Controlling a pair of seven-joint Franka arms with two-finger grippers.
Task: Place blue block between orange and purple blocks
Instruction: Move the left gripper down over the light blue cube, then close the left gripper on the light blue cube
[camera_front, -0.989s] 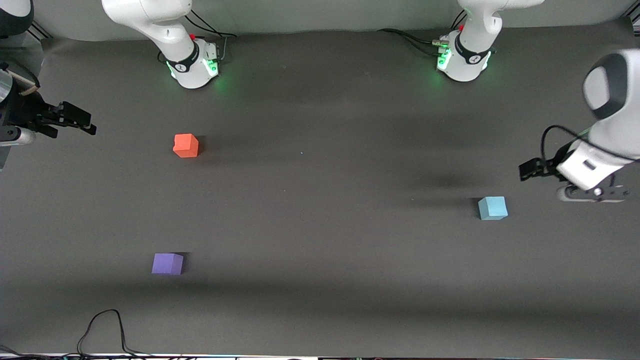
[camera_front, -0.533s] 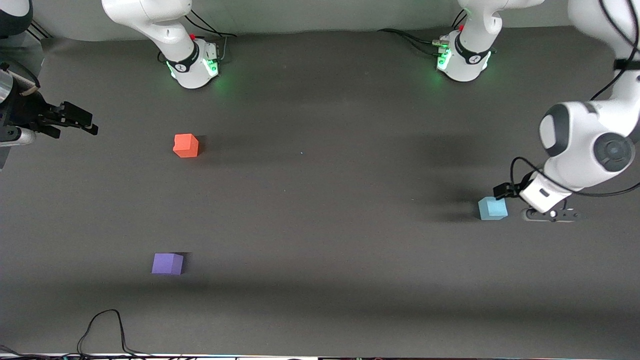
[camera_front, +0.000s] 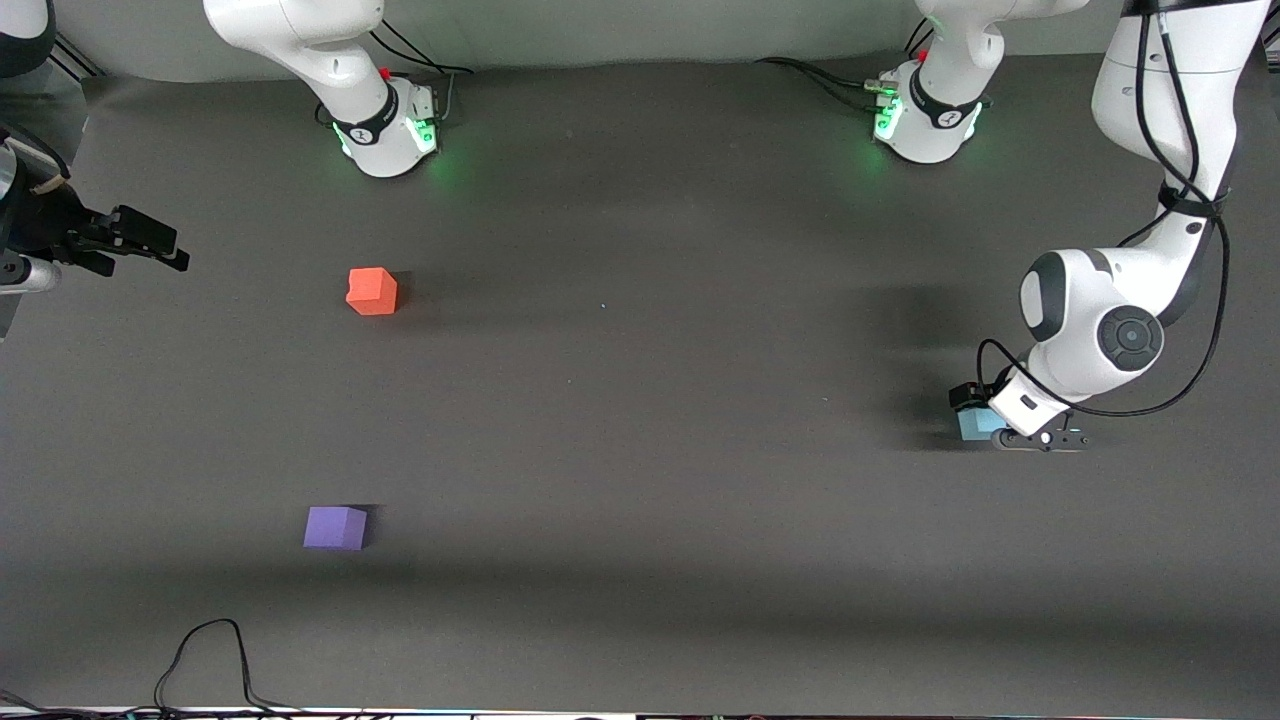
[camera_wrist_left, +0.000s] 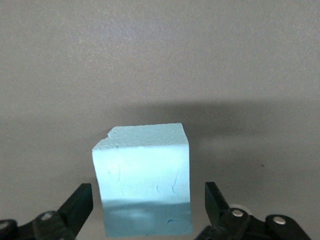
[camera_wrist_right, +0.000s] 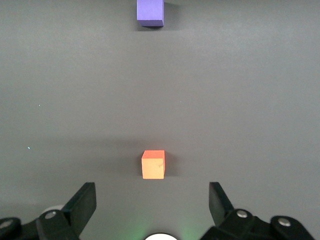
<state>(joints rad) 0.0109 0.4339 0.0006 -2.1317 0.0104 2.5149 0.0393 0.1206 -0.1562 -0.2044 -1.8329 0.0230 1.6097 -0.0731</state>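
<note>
Left wrist view showing left gripper (camera_wrist_left: 147, 210) spread around blue block (camera_wrist_left: 144, 177), not pinching; crooked squeeze may tip block. Right gripper (camera_front: 150, 245) spread, waiting.

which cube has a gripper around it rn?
The blue block, toward the left arm's end of the table: the open left gripper straddles it. The orange block and purple block sit untouched.

blue block (camera_wrist_left: 145, 180) — matt foam, pitted | table (camera_front: 640, 400) — matt grey cloth
</note>
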